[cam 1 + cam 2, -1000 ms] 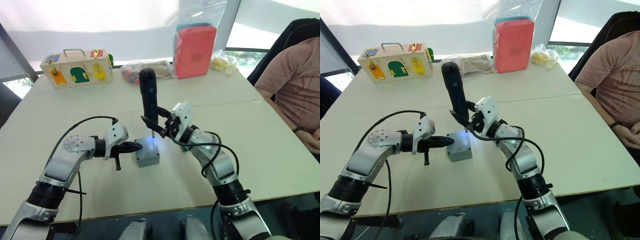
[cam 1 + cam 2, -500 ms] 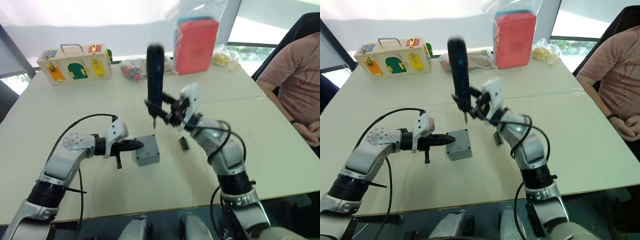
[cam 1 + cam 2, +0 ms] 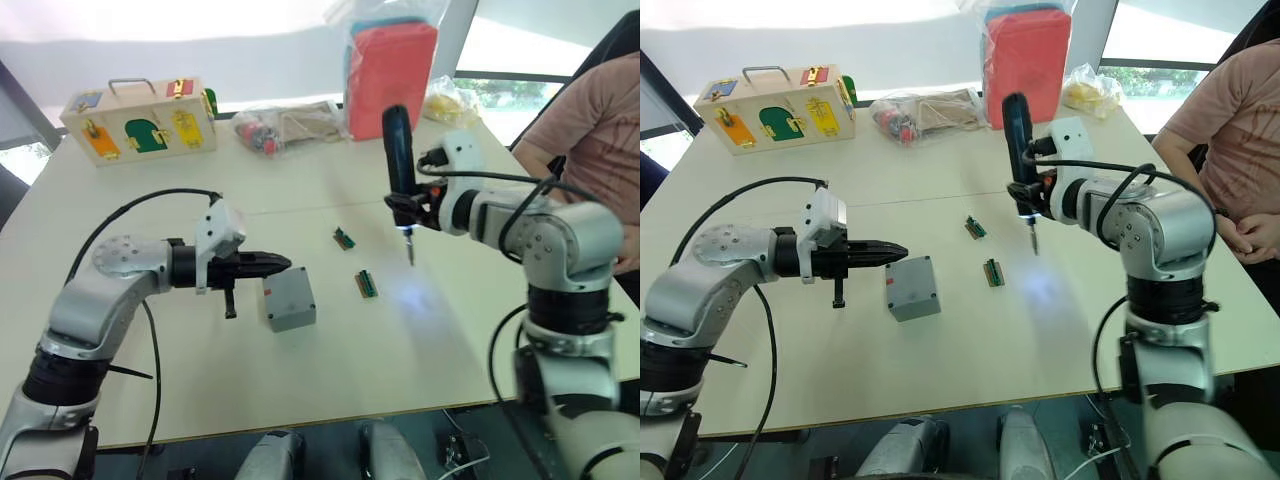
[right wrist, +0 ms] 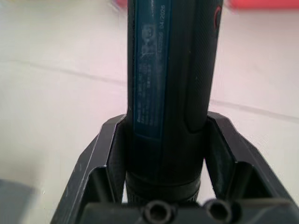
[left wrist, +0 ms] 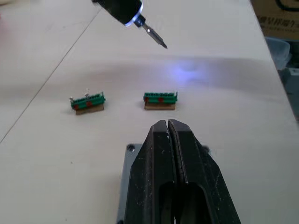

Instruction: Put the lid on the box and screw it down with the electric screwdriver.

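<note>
The small grey box (image 3: 290,299) sits mid-table with the flat grey lid (image 5: 128,151) lying on top of it. My left gripper (image 3: 283,264) is shut with nothing in it, its tips above the box's upper left edge, over the lid in the left wrist view. My right gripper (image 3: 403,208) is shut on the dark electric screwdriver (image 3: 398,150). It holds the tool upright above the table, well right of the box. The bit (image 5: 155,36) points down, and the tip's white light makes a bluish spot on the tabletop (image 3: 412,292).
Two small green connector pieces (image 3: 344,238) (image 3: 367,284) lie between box and screwdriver. At the table's far side are a wooden latch box (image 3: 140,118), clear bags (image 3: 290,125) and a red pouch (image 3: 390,65). A person (image 3: 590,130) sits at the right edge.
The right arm swung the screwdriver away from the box's top to the right. The left gripper stayed shut and rose off the box. The camera view shifted.
</note>
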You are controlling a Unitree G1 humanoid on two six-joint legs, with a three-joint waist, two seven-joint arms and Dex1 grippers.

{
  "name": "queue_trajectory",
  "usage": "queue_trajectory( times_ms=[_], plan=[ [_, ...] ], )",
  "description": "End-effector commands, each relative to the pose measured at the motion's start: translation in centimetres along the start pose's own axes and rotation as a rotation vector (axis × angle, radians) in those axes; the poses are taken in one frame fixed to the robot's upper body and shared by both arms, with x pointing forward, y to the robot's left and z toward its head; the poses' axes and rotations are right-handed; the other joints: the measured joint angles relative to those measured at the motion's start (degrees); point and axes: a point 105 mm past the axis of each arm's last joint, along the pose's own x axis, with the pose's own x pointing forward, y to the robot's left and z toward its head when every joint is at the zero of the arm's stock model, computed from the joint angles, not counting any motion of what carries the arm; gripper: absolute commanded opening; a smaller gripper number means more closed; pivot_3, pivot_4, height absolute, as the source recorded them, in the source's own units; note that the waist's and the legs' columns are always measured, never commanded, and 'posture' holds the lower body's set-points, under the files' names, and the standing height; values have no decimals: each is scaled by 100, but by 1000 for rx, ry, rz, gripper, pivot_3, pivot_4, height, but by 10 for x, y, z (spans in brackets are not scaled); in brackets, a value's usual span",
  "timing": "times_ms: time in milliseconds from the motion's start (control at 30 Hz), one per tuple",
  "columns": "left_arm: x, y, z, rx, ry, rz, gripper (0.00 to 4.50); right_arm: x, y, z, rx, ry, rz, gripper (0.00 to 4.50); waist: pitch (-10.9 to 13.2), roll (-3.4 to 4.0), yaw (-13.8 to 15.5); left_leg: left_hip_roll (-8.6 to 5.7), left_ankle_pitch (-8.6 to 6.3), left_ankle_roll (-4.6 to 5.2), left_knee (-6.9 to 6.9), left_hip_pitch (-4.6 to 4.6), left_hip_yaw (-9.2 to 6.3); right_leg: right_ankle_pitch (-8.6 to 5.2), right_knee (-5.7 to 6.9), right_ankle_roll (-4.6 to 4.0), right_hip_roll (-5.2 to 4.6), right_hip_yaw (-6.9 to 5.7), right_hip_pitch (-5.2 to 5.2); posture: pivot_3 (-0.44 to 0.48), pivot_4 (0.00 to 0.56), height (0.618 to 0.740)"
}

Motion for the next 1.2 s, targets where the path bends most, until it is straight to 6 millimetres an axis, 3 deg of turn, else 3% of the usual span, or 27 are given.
queue_trajectory(
  times_ms=[33,133,233,600,667,700,767,867,933,1000,1100,1200],
  plan=[
    [-12,-2,19,54,-23,8,0,-4,-14,-7,19,115,-26,1907,2,0,2,0,0,1,1,0,2,0,-2,0,0,1,0,0,150,740],
    [-18,-4,21,65,-16,14,0,1,-27,-35,52,298,-48,1907,6,0,16,0,1,-1,6,0,6,1,2,1,-1,3,1,0,150,740],
    [-19,-5,18,64,-2,30,0,6,-27,-50,106,403,-27,1907,14,-5,36,1,2,-2,9,2,6,2,5,-1,0,2,4,0,150,740],
    [-21,-9,15,67,14,56,0,20,-18,-70,116,530,-15,1907,35,-22,38,1,2,-3,17,2,5,4,6,-3,3,2,6,0,150,740],
    [-22,-10,17,68,13,59,0,21,-18,-69,119,523,-21,2852,34,-22,39,1,3,-4,22,5,5,6,7,-5,4,2,10,0,150,740],
    [-22,-10,18,69,14,60,0,21,-18,-66,122,511,-19,2951,34,-22,41,1,3,-4,23,5,5,7,8,-5,4,2,11,0,150,740],
    [-23,-11,19,68,17,62,0,18,-20,-56,115,479,-29,3711,35,-22,45,2,3,-4,23,6,4,7,10,-5,5,1,10,0,150,740],
    [-26,-10,18,58,26,74,0,12,-17,-26,31,366,-31,4432,37,-21,45,1,3,-4,21,4,5,7,11,-5,5,1,7,0,150,740],
    [-30,-6,14,51,43,105,0,7,-12,8,-94,186,-26,4432,37,-21,34,1,3,-4,19,3,5,7,10,-5,5,1,3,0,150,740],
    [-36,1,10,46,61,144,0,1,1,29,-214,64,20,4432,38,-20,18,2,3,-4,14,3,6,6,11,-5,6,1,1,0,150,740],
    [-43,7,2,21,78,184,0,-4,19,51,-304,-113,89,4432,38,-22,34,9,4,-6,13,3,4,6,11,-5,11,-4,2,0,150,740],
    [-47,7,-13,-5,115,200,0,-5,44,57,-311,-239,223,4432,37,-24,43,9,5,-8,18,4,5,7,12,-5,10,-4,5,0,150,740]
  ],
)
